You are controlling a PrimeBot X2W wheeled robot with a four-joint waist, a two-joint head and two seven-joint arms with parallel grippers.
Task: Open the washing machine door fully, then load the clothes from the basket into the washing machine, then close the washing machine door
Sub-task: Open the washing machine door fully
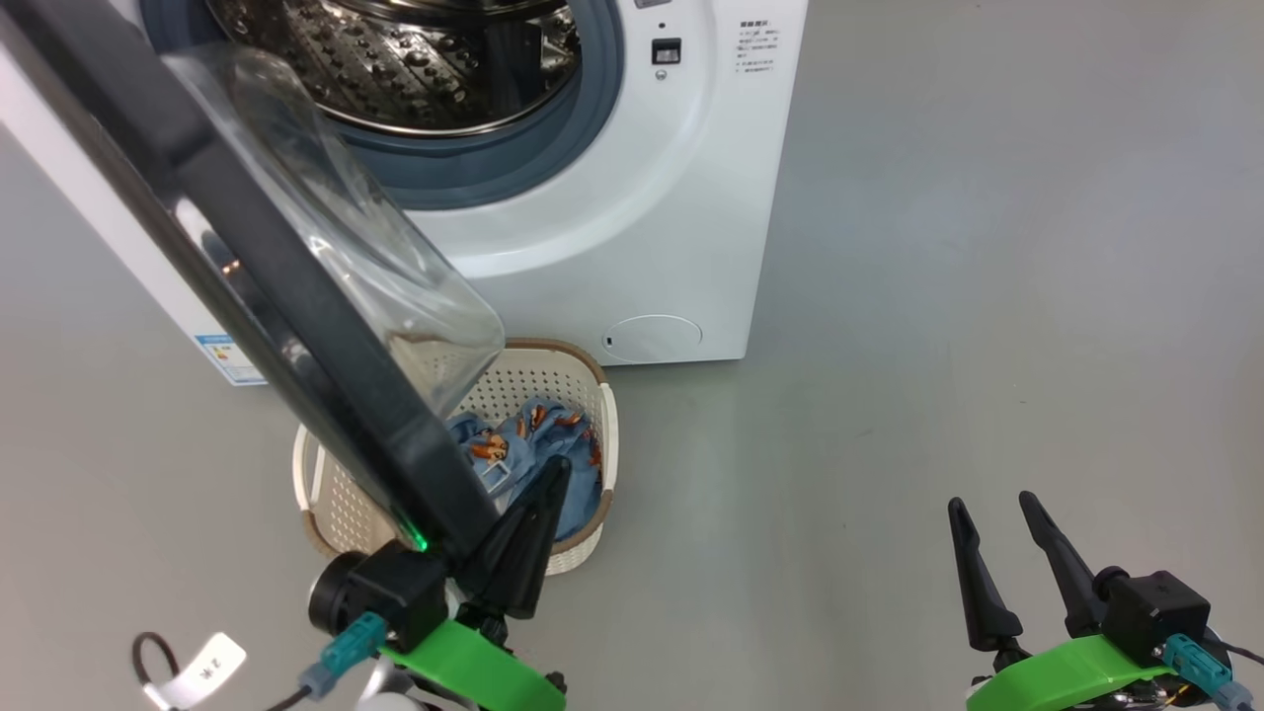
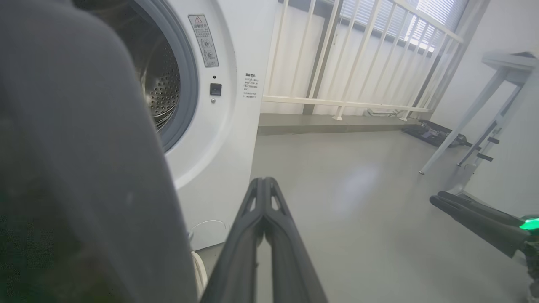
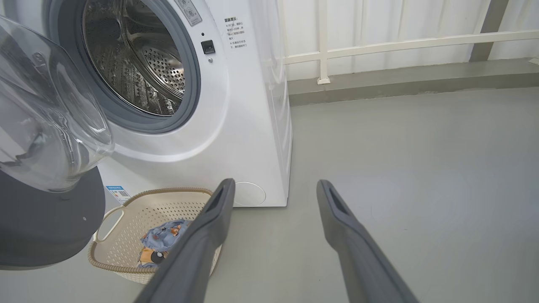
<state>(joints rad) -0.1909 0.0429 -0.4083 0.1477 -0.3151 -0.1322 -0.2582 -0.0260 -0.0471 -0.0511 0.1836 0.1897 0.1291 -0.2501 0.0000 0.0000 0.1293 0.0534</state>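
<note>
Left gripper (image 1: 558, 469): fingers pressed together, nothing between them, just beside the free edge of the washing machine door (image 1: 326, 346) on its glass-bowl side; contact unclear. Right gripper (image 1: 991, 502): spread, empty, well apart over the floor (image 1: 938, 296). Door stands partway open, seen near edge-on, free edge pointing toward the robot, overhanging the basket (image 1: 533, 380). Judged: opening not finished. Clothes (image 1: 533, 434) lie in the basket before the washing machine (image 1: 632, 227); loading and closing remain.

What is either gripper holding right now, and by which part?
Nothing is held. The left gripper is shut with nothing between its fingers, beside the lower rim of the washing machine door. The right gripper is open and empty.
</note>
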